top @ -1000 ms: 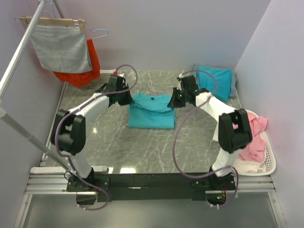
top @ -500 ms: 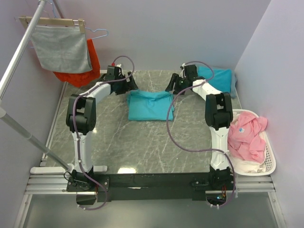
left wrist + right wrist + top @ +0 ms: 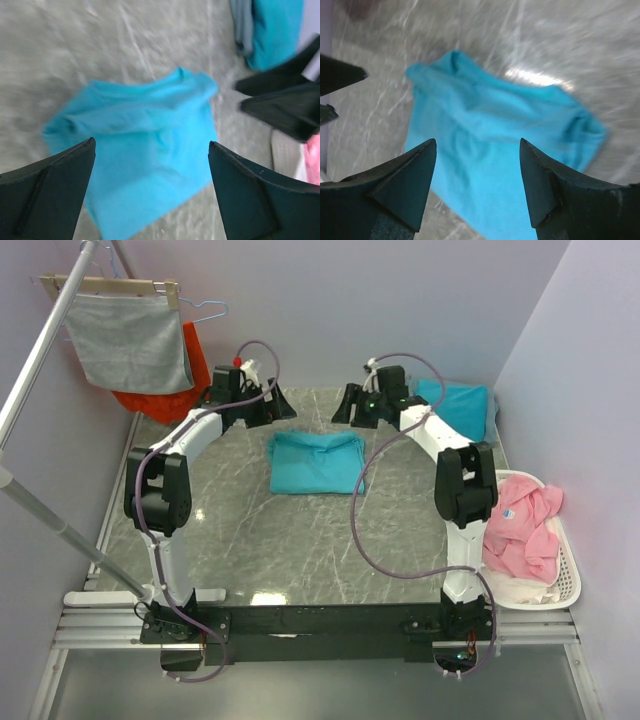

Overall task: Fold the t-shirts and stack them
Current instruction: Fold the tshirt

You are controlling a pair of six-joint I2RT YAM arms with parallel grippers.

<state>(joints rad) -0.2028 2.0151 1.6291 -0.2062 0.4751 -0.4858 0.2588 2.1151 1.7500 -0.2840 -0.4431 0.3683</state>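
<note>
Your left gripper (image 3: 150, 145) fingers stand wide apart, empty; right gripper (image 3: 477, 142) fingers apart too, empty. Folded t-shirt (image 3: 316, 462) lies flat on the table (image 3: 250, 540) below both finger pairs, untouched. Second t-shirt (image 3: 455, 405) sits just past the right fingers. Grey cloth (image 3: 130, 340) and orange garment (image 3: 195, 365) hang beyond the left fingers; basket (image 3: 572, 575) well right.

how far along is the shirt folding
Done: one teal t-shirt lies folded in the middle of the table, and a second teal t-shirt sits in the far right corner. In hand: nothing; the left gripper and right gripper are both open above the folded one. Left: the two shirts lie apart, so stacking is likely next.
</note>
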